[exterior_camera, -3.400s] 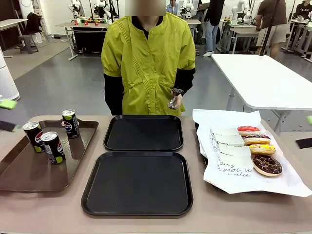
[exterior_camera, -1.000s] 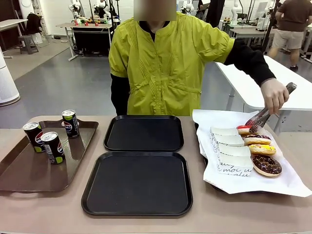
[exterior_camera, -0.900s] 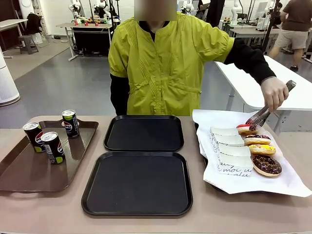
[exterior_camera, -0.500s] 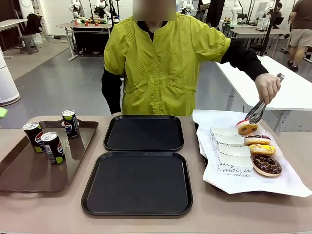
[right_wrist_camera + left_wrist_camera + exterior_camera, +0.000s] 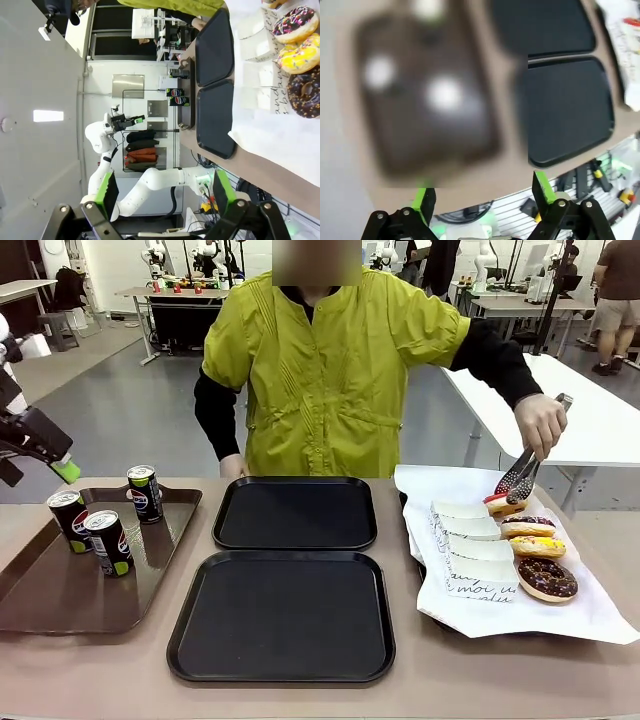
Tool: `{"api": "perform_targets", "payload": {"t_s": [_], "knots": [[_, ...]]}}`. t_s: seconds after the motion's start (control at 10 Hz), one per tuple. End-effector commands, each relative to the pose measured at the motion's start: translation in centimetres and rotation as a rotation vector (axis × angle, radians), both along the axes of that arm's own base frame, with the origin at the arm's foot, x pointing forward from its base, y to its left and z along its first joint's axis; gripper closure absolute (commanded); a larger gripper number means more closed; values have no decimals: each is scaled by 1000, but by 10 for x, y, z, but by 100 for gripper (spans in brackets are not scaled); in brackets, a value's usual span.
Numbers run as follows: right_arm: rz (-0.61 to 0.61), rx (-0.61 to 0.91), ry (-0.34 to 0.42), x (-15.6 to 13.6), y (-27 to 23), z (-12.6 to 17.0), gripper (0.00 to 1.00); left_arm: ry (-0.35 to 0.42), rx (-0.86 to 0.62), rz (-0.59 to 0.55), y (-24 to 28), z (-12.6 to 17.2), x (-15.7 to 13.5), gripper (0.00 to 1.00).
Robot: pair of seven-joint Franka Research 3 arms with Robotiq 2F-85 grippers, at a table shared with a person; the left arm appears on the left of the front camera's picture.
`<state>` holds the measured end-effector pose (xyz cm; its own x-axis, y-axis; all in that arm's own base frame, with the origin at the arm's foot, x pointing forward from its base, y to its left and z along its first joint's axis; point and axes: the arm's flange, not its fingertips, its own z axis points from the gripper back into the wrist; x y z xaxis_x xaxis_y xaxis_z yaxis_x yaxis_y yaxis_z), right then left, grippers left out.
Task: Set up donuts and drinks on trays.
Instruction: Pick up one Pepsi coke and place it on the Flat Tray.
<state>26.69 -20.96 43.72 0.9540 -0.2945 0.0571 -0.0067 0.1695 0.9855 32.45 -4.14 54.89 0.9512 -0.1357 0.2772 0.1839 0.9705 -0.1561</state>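
Left gripper (image 5: 484,192) hangs with its green-padded fingers spread wide and nothing between them. From the front it is raised well to the left of the near black tray (image 5: 283,615), above the far left edge of the brown tray (image 5: 60,612). The right gripper (image 5: 165,187) also has its fingers apart and bare. The person's hand (image 5: 540,425), up and to the right beyond the near black tray, grips metal tongs (image 5: 520,478). They slant down and leftward, tips closed at the red-iced donut (image 5: 497,503). Whether that one rests on the paper or is lifted, I cannot tell.

The donuts lie right of the near black tray on white paper (image 5: 600,625), in a row running near to far: chocolate (image 5: 547,580), yellow (image 5: 538,547), sprinkled chocolate (image 5: 527,527), then the red one. Each lies flat with its white sleeve (image 5: 480,575) stretching toward the near black tray. The long axis of each therefore runs left to right, donut end pointing away from that tray. Three cans (image 5: 108,542) stand upright, silver tops up, on the brown tray just left of the near black tray. The far black tray (image 5: 295,512) lies just beyond it.

The right wrist view, rolled sideways, gives the icing close up, with sprinkles and ring holes, and the left arm raised far beyond both trays. The left wrist view looks down on the two black trays from above, with the brown tray blurred and the can tops pale blobs. The front view adds the person and the tongs.
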Motion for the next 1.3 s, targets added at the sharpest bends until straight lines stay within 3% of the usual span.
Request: {"api": "perform_targets", "payload": {"t_s": [0.0,0.2,0.3,0.7,0.9,1.2], "knots": [[-8,15,-13,1,1,-1,0,67,89,51,3,3,24,0],[-8,15,-13,1,1,-1,0,115,45,60,8,-1,23,0],[-8,15,-13,1,1,-1,0,53,104,47,5,-5,22,0],[-8,15,-13,1,1,-1,0,70,87,25,7,-4,26,0],[-8,15,-13,1,1,-1,0,77,138,29,-17,-29,63,0],[-8,15,-13,1,1,-1,0,6,204,127,-28,-67,77,0]]}}
